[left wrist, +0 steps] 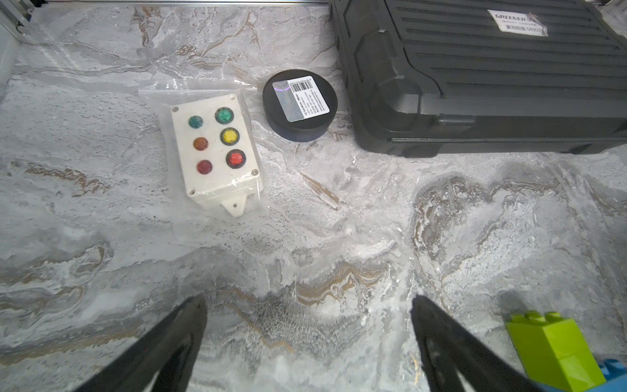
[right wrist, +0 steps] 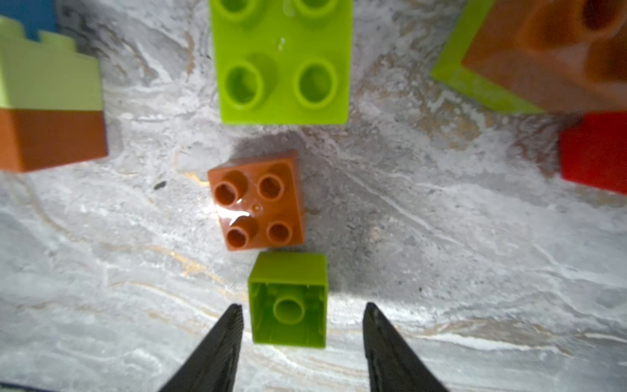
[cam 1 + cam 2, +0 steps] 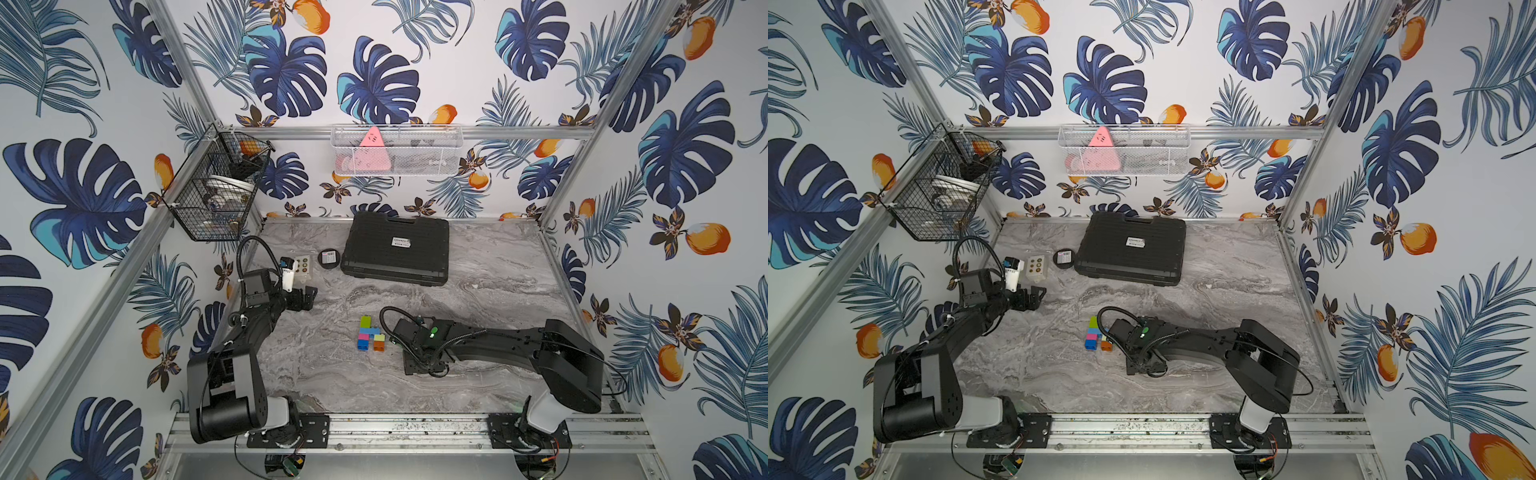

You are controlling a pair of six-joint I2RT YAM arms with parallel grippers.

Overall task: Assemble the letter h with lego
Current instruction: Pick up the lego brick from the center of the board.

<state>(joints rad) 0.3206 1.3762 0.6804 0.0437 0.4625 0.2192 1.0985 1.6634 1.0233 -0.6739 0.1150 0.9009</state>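
Note:
The lego assembly [image 3: 369, 332] lies flat mid-table in both top views: lime, pink, blue and orange bricks [image 3: 1096, 334]. In the right wrist view my right gripper [image 2: 303, 307] is open, its fingertips on either side of a small lime brick [image 2: 288, 300] that lies upside down, with a gap on each side. Beyond it sit an orange brick [image 2: 258, 203] and a larger lime brick [image 2: 283, 68], both studs up. A lime-on-orange stack [image 2: 51, 101], an orange-on-lime piece [image 2: 543, 57] and a red brick [image 2: 593, 152] flank them. My left gripper [image 1: 308, 300] [image 3: 305, 296] is open and empty, over bare table to the left. The arm hides the right fingers in the top views.
A black case [image 3: 395, 249] lies at the back, with a black round puck [image 3: 329, 257] and a bagged white button box [image 1: 215, 152] left of it. A black wire basket [image 3: 216, 187] and a white mesh basket [image 3: 397, 151] hang on the walls. A lime brick [image 1: 553, 353] edges the left wrist view.

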